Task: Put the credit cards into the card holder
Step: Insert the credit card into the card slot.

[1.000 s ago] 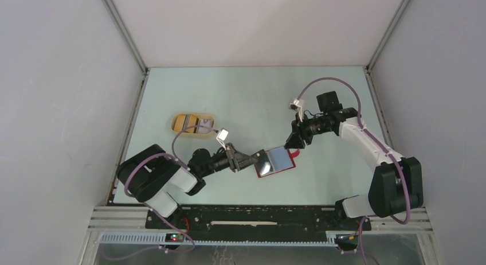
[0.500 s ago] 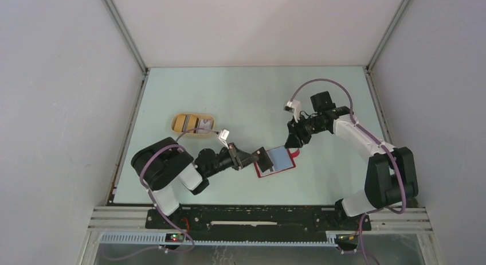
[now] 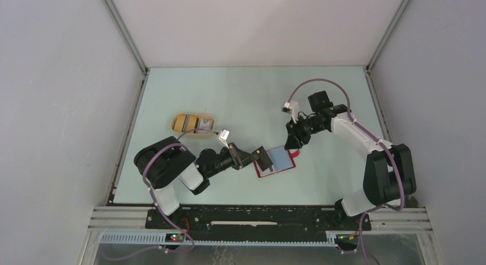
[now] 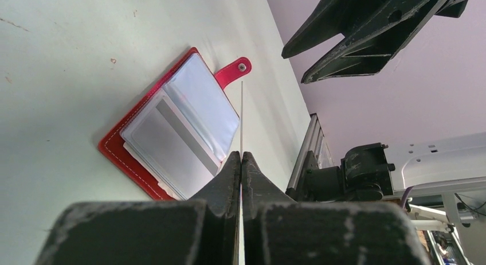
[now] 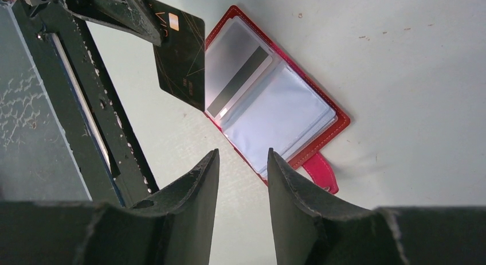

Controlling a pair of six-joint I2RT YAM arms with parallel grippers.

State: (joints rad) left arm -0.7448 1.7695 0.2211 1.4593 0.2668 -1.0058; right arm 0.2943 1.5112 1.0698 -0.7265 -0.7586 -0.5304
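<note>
Pale table (image 3: 246, 98), dark card (image 5: 180, 53) between left fingers (image 4: 220, 184)

A pale green table (image 3: 240, 93) sits enclosed by plain whitish walls (image 3: 57, 104) with metal corner rails (image 3: 125, 32).

Left gripper (image 4: 241, 162) brought its dark card (image 5: 180, 53) nearer the card holder (image 5: 275, 110)

Bright, even light; v. soft shadows
</note>
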